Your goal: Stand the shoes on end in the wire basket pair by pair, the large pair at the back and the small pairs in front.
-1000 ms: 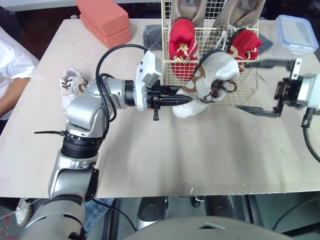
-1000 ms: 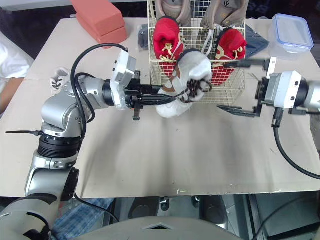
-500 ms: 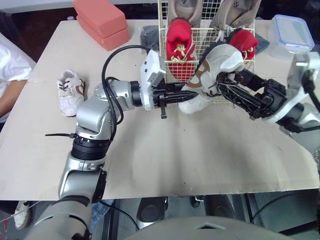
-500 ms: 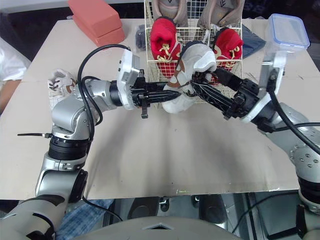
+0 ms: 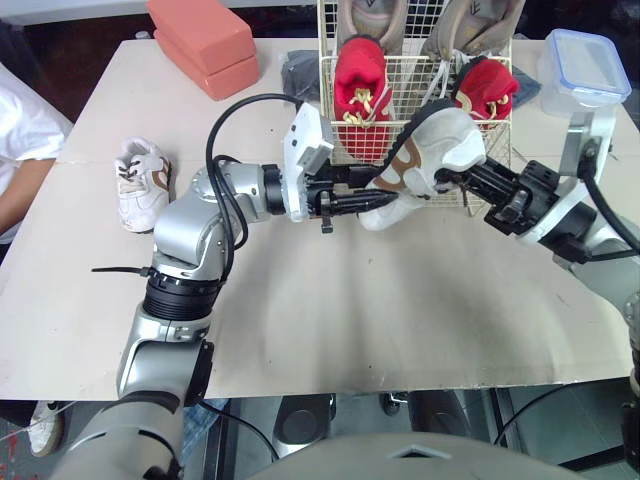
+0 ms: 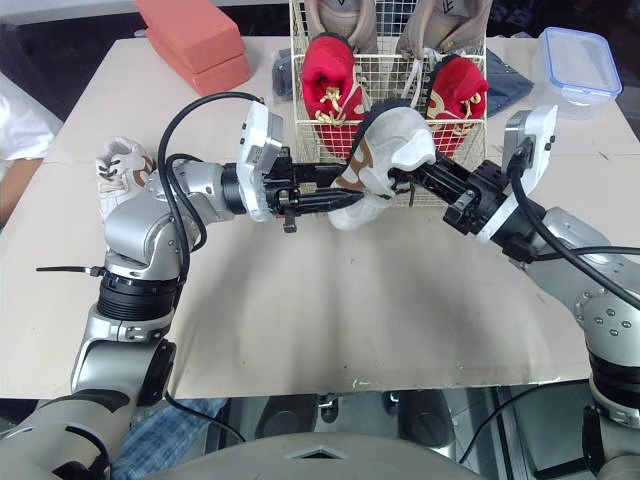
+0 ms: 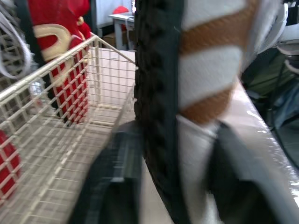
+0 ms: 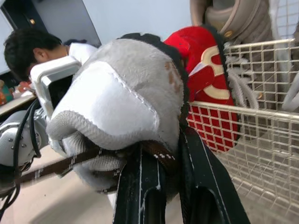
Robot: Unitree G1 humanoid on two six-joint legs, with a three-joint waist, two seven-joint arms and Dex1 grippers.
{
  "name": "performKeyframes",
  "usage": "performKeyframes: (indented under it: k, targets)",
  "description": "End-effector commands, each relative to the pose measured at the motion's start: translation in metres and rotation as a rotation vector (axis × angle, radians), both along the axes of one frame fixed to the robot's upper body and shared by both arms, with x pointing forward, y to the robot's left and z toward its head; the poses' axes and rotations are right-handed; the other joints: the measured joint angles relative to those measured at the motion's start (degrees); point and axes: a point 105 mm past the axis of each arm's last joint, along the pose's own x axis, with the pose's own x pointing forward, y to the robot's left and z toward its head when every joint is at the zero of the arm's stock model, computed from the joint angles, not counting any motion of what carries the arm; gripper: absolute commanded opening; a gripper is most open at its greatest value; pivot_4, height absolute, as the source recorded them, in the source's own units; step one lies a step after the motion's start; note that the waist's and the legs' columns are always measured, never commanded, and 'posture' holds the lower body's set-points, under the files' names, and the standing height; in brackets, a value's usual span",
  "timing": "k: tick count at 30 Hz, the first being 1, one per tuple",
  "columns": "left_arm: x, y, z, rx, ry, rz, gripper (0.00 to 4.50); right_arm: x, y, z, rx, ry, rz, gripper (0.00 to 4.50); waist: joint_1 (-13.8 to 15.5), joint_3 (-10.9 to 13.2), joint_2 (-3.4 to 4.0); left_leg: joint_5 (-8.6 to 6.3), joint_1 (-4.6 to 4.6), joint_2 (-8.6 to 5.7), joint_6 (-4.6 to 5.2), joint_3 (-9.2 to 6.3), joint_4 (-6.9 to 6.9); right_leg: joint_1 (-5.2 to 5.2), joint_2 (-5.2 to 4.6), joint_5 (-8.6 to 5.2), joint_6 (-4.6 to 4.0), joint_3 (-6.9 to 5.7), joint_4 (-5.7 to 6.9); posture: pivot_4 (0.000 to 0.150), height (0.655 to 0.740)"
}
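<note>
Recently changed: a second ago the right gripper [image 5: 452, 178] hung open, at the front right corner of the wire basket [image 5: 400, 100]. It has since swung across to the basket's front and closed on the shoe.
Left gripper [image 5: 385, 200]: opening, its fingers still around the sole and toe end of the white-and-tan sneaker [image 5: 425, 160].
Right gripper: shut on the sneaker's padded collar, with a brown strap caught between its fingers, per the right wrist view.
Meaning for the task: the sneaker is now held by the right gripper as the left lets go. In my judgement this is either a handover or a two-handed turn to bring the shoe on end before it goes in.
Sneaker location: in the air, just in front of the basket's front wall, tilted with its heel end up toward the rim. It is not yet inside.
Sneaker appearance: small, with a white upper, tan bands, a black treaded sole, a grey-white padded collar and dark laces.
Basket contents: the large grey pair [image 5: 370, 15] stands at the back and the red pair [image 5: 362, 85] on end ahead of it.
Outstanding: the second white sneaker [image 5: 138, 182] lies on the table [image 5: 350, 300], well to the left of the basket.
</note>
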Motion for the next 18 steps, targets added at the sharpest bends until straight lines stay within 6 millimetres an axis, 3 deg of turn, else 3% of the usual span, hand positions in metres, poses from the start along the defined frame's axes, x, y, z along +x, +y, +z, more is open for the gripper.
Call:
performKeyframes:
  k: [1, 2, 3, 9, 13, 18]
  targets:
    - [-0.002, 0.003, 0.018, -0.026, -0.122, 0.031, 3.96, -0.011, -0.002, 0.03, 0.049, -0.093, -0.025, 0.0, 0.0, 0.0, 0.0, 0.0, 0.0, 0.0, 0.0, 0.0, 0.0, 0.0, 0.0, 0.0, 0.0, 0.0, 0.0, 0.15, 0.686]
    - [-0.002, 0.006, 0.018, -0.03, -0.11, 0.043, 4.4, -0.012, -0.004, 0.035, 0.064, -0.101, -0.041, 0.0, 0.0, 0.0, 0.0, 0.0, 0.0, 0.0, 0.0, 0.0, 0.0, 0.0, 0.0, 0.0, 0.0, 0.0, 0.0, 0.15, 0.686]
    - [-0.003, 0.008, 0.019, -0.034, -0.112, 0.049, 4.48, -0.011, -0.007, 0.04, 0.079, -0.108, -0.063, 0.0, 0.0, 0.0, 0.0, 0.0, 0.0, 0.0, 0.0, 0.0, 0.0, 0.0, 0.0, 0.0, 0.0, 0.01, 0.0, 0.15, 0.686]
    - [-0.012, 0.016, 0.026, -0.059, -0.119, 0.083, 4.48, 0.001, -0.036, 0.059, 0.151, -0.135, -0.256, 0.0, 0.0, 0.0, 0.0, 0.0, 0.0, 0.01, -0.01, 0.01, -0.02, -0.02, 0.0, 0.0, 0.0, 0.03, 0.0, 0.15, 0.686]
    - [-0.02, 0.015, 0.028, -0.063, -0.124, 0.079, 4.48, 0.018, -0.057, 0.05, 0.168, -0.106, -0.403, 0.0, 0.0, 0.0, -0.01, 0.01, 0.0, 0.0, -0.01, 0.02, -0.01, -0.01, -0.01, 0.0, 0.0, 0.03, 0.0, 0.15, 0.686]
    - [-0.024, 0.018, 0.031, -0.061, -0.13, 0.09, 4.48, 0.037, -0.069, 0.026, 0.103, -0.052, -0.518, 0.0, 0.0, 0.0, 0.0, 0.01, 0.0, 0.0, -0.01, 0.05, -0.05, -0.03, 0.0, 0.0, 0.01, 0.08, 0.0, 0.15, 0.686]
